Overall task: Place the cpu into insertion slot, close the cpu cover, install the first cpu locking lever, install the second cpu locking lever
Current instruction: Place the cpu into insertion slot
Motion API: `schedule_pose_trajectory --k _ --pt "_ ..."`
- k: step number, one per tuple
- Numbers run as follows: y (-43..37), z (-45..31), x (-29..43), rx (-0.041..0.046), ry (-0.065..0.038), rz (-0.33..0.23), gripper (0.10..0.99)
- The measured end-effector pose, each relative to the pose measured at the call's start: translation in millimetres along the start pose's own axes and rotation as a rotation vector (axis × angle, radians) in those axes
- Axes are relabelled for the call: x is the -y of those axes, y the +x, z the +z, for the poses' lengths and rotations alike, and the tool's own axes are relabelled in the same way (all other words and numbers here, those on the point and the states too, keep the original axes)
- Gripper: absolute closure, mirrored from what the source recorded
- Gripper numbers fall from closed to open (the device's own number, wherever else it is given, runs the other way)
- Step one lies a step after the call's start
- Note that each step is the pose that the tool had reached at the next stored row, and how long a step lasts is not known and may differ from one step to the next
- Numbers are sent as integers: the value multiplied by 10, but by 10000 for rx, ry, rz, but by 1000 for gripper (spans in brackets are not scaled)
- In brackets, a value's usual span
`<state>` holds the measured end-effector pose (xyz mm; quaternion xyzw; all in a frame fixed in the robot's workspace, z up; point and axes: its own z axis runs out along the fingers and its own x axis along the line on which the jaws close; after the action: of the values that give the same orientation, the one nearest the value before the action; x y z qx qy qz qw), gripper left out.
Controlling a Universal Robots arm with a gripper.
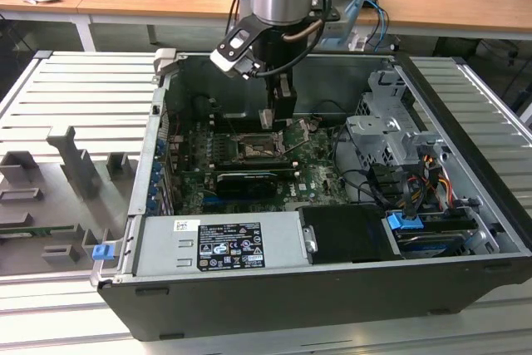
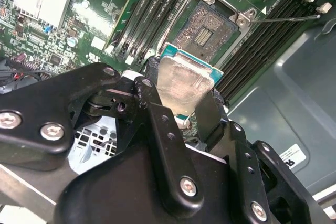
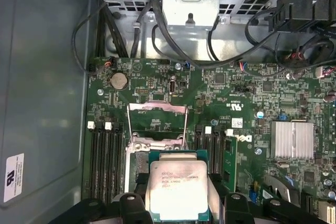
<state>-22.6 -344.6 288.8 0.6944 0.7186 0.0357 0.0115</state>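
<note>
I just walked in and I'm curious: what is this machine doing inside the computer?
A robot's gripper is shut on the cpu and holds it over the insertion slot, which is empty. The cpu cover stands open. The chip is not seated yet.

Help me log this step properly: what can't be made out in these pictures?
- Insertion slot: in the first wrist view, the held cpu covers most of it.
- Cpu's underside: it faces away from the camera in both wrist views.
- Gap between cpu and slot: in the exterior view, the hand blocks it, and the parts are too small to tell.
</note>
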Motion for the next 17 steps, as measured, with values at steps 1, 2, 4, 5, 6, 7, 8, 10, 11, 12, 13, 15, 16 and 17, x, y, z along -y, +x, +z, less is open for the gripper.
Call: schedule_pose_trajectory --k 1,2,4,5,6,7,8,10,11,12,13,15,16,17 --pt "0 9 6 -38 0 2 561" --pt "0 18 7 -81 -2 4 561" --pt "-1 27 9 -93 4 5 561" --pt "0 32 11 -95 4 5 561" --pt "1 46 12 -97 3 3 561" --pt "15 85 19 -95 4 6 561" --pt "30 123 38 -95 4 5 561" --pt "51 180 116 -94 3 27 561" --pt "53 192 146 -93 1 31 561" --pt "54 206 161 -94 0 30 561" --pt "57 224 168 -94 0 31 561" --pt "57 248 176 -94 -6 30 561" --pt "56 254 177 -95 -7 30 561" --pt "56 260 177 -95 -7 29 561"
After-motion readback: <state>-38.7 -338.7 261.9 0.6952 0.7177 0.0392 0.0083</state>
